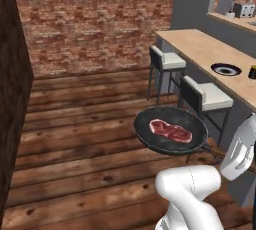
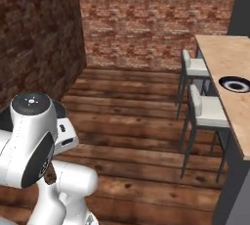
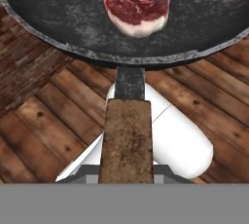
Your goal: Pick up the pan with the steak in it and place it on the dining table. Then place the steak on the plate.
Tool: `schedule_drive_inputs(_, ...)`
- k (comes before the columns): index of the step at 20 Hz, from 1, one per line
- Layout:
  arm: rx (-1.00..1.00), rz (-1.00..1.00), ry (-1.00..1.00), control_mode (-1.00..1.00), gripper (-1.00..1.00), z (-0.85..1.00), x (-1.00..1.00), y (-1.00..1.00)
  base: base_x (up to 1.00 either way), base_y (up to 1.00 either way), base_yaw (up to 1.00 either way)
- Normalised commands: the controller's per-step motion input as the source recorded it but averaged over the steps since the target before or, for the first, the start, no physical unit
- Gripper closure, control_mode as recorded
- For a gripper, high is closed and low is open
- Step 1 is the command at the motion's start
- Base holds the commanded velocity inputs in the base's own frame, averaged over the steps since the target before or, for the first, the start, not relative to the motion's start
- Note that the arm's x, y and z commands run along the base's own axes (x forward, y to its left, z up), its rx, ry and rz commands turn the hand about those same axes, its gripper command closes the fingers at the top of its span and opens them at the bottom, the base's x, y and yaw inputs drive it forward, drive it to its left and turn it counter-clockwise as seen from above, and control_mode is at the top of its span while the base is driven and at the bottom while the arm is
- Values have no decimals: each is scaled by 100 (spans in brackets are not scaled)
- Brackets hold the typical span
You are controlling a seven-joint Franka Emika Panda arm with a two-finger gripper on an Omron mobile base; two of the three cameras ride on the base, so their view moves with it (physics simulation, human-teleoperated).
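Observation:
The black pan (image 1: 170, 130) hangs level in the air over the wooden floor, to the left of the nearer stool. The red, fat-edged steak (image 1: 170, 130) lies flat in its middle. In the hand view the steak (image 3: 137, 1) sits in the pan (image 3: 58, 13), and the brown wooden handle (image 3: 127, 135) runs straight down into my gripper (image 3: 127, 177), which is shut on it. The plate (image 1: 226, 69), dark-rimmed with a white ring around a dark centre, rests on the dining table (image 1: 200, 49) further right. From the right base view the plate (image 2: 236, 84) lies on the dining table (image 2: 219, 53).
Two white-cushioned stools (image 1: 167, 60) (image 1: 210, 95) stand along the table's near side, between the pan and the tabletop. A dark wall (image 1: 10, 99) bounds the left and a brick wall (image 1: 95, 19) stands at the back. My own white arm (image 2: 34, 141) blocks the lower left of the right base view.

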Motion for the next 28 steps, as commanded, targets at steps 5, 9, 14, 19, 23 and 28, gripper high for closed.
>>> schedule_drive_inputs(5,0,0,0,100,100,0,0,0,100,50,-17)
schedule_drive_inputs(9,0,0,0,100,100,0,0,0,100,48,-17)
schedule_drive_inputs(14,0,0,0,100,100,0,0,0,100,44,-18)
schedule_drive_inputs(19,0,0,0,100,100,0,0,0,100,43,-20)
schedule_drive_inputs(23,0,0,0,100,100,0,0,0,70,34,-33)
schedule_drive_inputs(28,0,0,0,100,100,0,0,0,8,8,-49)
